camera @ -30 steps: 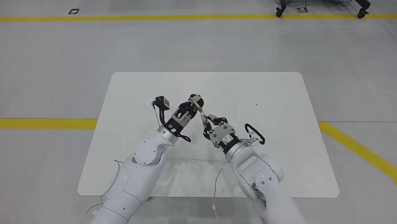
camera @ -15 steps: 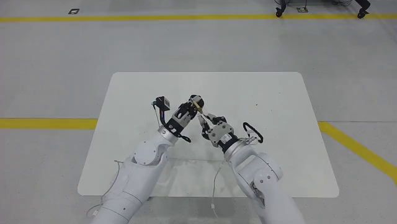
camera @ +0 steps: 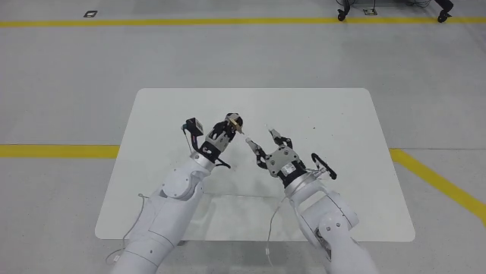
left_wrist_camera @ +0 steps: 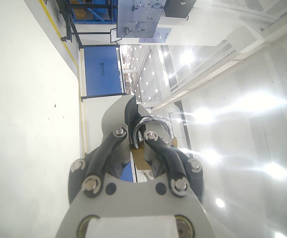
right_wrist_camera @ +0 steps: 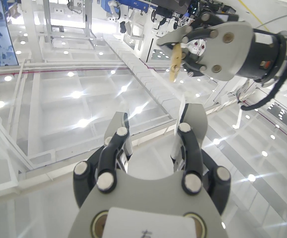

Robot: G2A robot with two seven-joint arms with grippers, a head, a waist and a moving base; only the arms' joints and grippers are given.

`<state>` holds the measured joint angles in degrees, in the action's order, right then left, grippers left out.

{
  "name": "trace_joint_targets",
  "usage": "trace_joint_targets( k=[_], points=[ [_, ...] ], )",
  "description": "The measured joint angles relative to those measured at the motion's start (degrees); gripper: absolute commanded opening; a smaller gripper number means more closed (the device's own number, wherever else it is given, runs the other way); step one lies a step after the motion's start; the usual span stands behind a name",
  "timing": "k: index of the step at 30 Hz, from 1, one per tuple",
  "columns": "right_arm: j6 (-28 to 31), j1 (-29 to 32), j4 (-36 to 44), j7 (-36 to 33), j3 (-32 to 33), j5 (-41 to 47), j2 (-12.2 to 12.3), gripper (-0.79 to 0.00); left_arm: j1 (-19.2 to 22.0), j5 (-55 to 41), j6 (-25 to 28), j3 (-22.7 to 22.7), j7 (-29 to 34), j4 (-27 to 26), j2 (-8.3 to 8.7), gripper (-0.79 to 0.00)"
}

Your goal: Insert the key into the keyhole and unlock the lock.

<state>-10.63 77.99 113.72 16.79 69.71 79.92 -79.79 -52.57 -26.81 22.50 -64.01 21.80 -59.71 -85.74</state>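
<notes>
Left gripper [camera: 229, 125] is clamped on the lock [camera: 238, 124], held up over the white table [camera: 342, 114] a little left of its middle. Its own wrist view shows the fingers [left_wrist_camera: 131, 110] pinched on the lock just below the chrome shackle [left_wrist_camera: 156, 121], and the other wrist view shows the brass body [right_wrist_camera: 176, 61] sticking out from between them; whether the key sits in the keyhole cannot be told. Just to the right, near the lock but apart from it, the right gripper [camera: 260, 137] stands with its fingers spread wide and nothing between them.
</notes>
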Motion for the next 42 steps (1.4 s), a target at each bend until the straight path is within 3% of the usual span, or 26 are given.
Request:
trace_joint_targets(
  k=[1, 4, 13, 14, 15, 17, 18, 22, 26, 31, 34, 38, 42],
  points=[
    [0.29, 0.23, 0.14, -1.19, 0.33, -1.14, 0.08, 0.000, 0.06, -0.12, -0.88, -0.14, -0.27, -0.06, 0.00, -0.785],
    [0.78, 0.90, 0.26, -4.22, 0.95, -3.25, 0.23, 0.000, 0.02, -0.45, -3.13, -0.53, -1.03, -0.55, 0.00, -0.785],
    [0.69, 0.91, 0.23, -4.30, 0.96, -3.18, 0.23, 0.000, -0.11, -0.12, -2.88, -0.87, -1.72, -0.88, 0.02, -0.785],
    [0.69, 0.91, 0.23, -4.30, 0.96, -3.18, 0.23, -0.077, -0.15, -0.17, -2.94, -0.87, -1.70, -0.91, 0.02, -0.785],
    [0.69, 0.91, 0.23, -4.30, 0.96, -3.18, 0.23, -0.428, -0.36, -0.40, -3.39, -0.91, -1.70, -1.07, 0.03, -0.785],
    [0.46, 0.72, -0.24, -4.84, 1.05, -4.36, 0.41, -0.529, -0.82, -0.42, -5.35, -1.46, -2.10, -1.54, 0.17, -0.785],
    [0.14, 0.54, -0.84, -5.50, 0.88, -6.27, 0.56, -0.542, -0.90, -0.19, -6.13, -1.72, -2.35, -1.67, 0.24, -0.785],
    [-3.87, -1.98, -2.91, -6.90, -2.46, -25.80, 1.45, -0.428, -0.98, -0.04, -8.24, -2.37, -2.60, -2.46, 0.37, -0.785],
    [-1.98, -3.43, -2.92, -5.75, -7.24, -50.53, 1.88, -0.446, -0.60, 0.41, -11.37, -2.40, -2.10, -2.75, 0.42, -0.785],
    [-0.42, -3.88, -3.36, -7.79, -10.26, -70.09, 2.46, -0.440, -0.32, -0.32, -13.33, -2.50, -1.46, -2.57, 0.34, -0.785],
    [-1.01, -4.17, -3.93, -11.41, -12.33, -79.94, 2.82, -0.376, -0.12, 0.20, -13.95, -2.41, -0.91, -2.56, 0.35, -0.785],
    [-4.92, -4.63, -5.01, -14.72, -13.99, -91.73, 3.33, -0.400, 0.26, 3.36, -13.12, -2.56, 0.25, -2.01, 0.68, -0.785],
    [-7.01, -4.11, -4.29, -14.75, -14.70, -97.70, 3.29, -0.536, 0.33, 4.63, -11.84, -3.25, 1.57, -1.87, 0.96, -0.785]
  ],
)
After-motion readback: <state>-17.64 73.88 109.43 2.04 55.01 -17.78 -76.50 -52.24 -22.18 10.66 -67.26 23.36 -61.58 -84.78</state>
